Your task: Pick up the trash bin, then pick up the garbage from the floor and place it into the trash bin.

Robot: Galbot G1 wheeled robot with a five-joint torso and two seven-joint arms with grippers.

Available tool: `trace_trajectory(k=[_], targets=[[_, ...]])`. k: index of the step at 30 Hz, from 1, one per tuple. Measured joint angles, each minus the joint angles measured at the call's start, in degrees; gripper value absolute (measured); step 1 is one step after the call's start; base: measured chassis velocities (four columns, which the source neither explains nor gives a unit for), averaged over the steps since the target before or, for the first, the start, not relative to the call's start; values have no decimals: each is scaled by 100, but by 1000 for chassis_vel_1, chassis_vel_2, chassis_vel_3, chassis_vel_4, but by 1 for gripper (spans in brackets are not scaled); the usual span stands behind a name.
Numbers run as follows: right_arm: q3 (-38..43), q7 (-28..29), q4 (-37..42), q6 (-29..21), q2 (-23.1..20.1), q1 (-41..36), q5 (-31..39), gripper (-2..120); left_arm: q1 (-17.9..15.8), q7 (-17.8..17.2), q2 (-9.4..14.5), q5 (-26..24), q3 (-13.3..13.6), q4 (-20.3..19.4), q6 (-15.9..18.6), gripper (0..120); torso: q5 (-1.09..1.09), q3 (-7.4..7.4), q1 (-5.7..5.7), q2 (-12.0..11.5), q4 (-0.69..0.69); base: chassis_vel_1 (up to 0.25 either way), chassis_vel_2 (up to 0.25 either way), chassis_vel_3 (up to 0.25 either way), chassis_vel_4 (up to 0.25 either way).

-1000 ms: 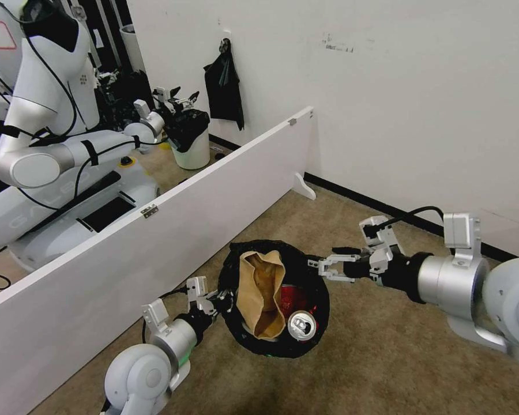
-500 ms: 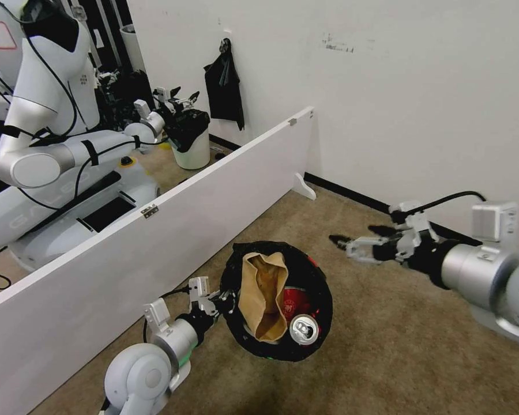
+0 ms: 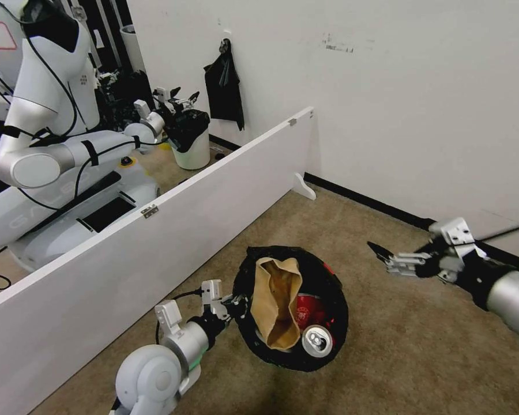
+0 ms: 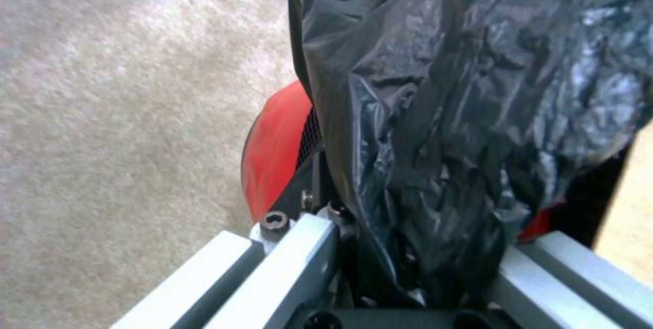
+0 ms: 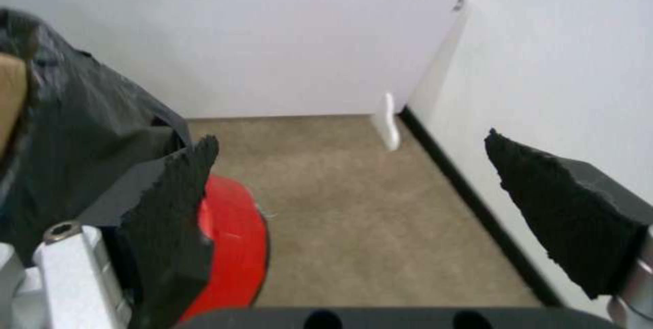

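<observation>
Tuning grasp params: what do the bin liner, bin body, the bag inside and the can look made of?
Liner: thin glossy black plastic film, crinkled with highlights. Trash bin body: smooth red, likely hard plastic. Paper bag: matte tan paper, creased, probably kraft. Can: shiny silver top with pull tab, red side, looks aluminium. Left gripper is clamped on the lined rim; right gripper is open, off to the side.

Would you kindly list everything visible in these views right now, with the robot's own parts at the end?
Trash bin: one, red with black liner, held above the carpet.
Paper bag: one, tan, inside the bin.
Can: one, red with silver top, inside the bin beside the bag.
Partition board: one, white, left of the bin.
Second robot: one, white, behind the board.
White bin: one, black liner, beyond the board.
Black bag: one, hanging on the wall.
Left claw: shut on the bin's rim.
Right claw: open, right of the bin.
</observation>
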Motion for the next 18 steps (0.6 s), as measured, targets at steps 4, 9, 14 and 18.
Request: trace_trajectory(k=[4,9,14,18], targets=[[-49,-416,0,375,696,-123,-866,100,13,1,-49,66,127,4,-8,0,0,0,0,0,0,0,0,0,0],[-384,-1159,0,1620,2078,-83,-2758,100,77,34,-234,286,270,-16,-18,0,1,0,0,0,-1,0,0,0,0],[-642,-1413,-3,2660,3002,-82,-3832,100,91,42,-303,367,364,-36,-19,0,0,0,0,0,1,0,0,0,0],[-920,-1460,-70,3338,3846,-66,-4283,100,89,43,-334,391,407,-39,-18,0,0,0,0,0,-3,0,0,0,0]])
